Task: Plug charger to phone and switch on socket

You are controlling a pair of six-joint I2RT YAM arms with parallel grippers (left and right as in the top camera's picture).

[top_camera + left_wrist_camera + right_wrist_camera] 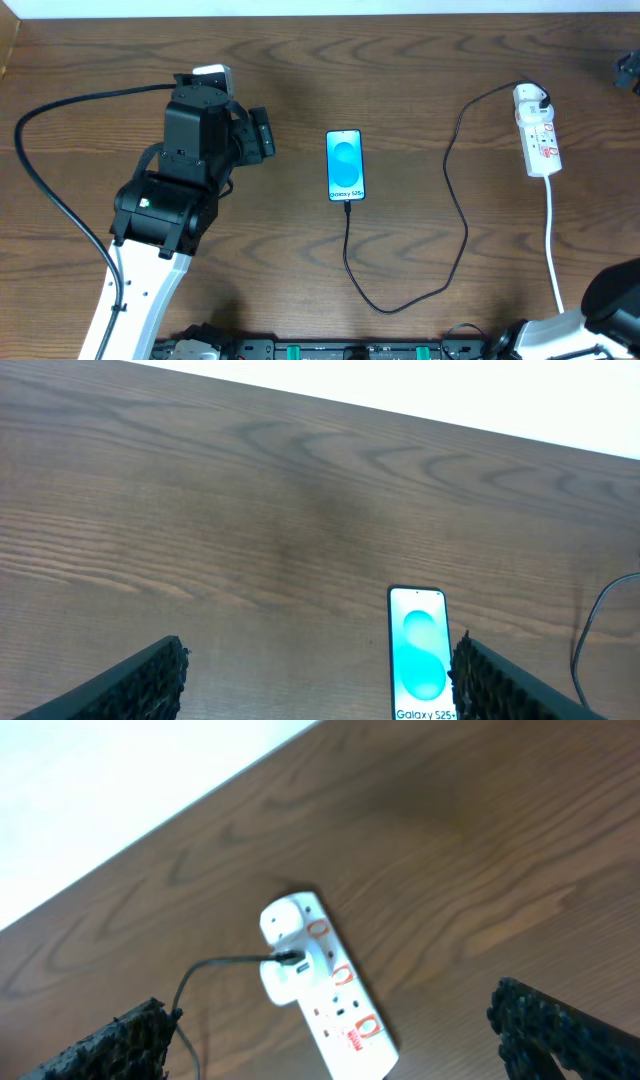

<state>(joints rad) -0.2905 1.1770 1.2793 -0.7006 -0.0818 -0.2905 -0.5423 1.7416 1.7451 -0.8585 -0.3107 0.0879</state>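
Observation:
The phone (pixel 345 165) lies flat at the table's middle with its blue screen up, and it also shows in the left wrist view (pixel 420 655). The black charger cable (pixel 455 215) meets the phone's near edge, loops toward the front, then runs up to the white plug block on the socket strip (pixel 537 132) at the right. My left gripper (pixel 262 133) is open and empty, left of the phone; its fingers (pixel 320 660) stand wide, and in its wrist view the phone shows just inside the right one. My right gripper (pixel 328 1005) is open and empty, with the strip (pixel 335 1005) below and between its fingers.
The strip's white lead (pixel 552 235) runs toward the front right, where part of the right arm (pixel 615 290) shows. Part of my right gripper shows at the right edge. The table's far edge (pixel 400 410) is beyond the phone.

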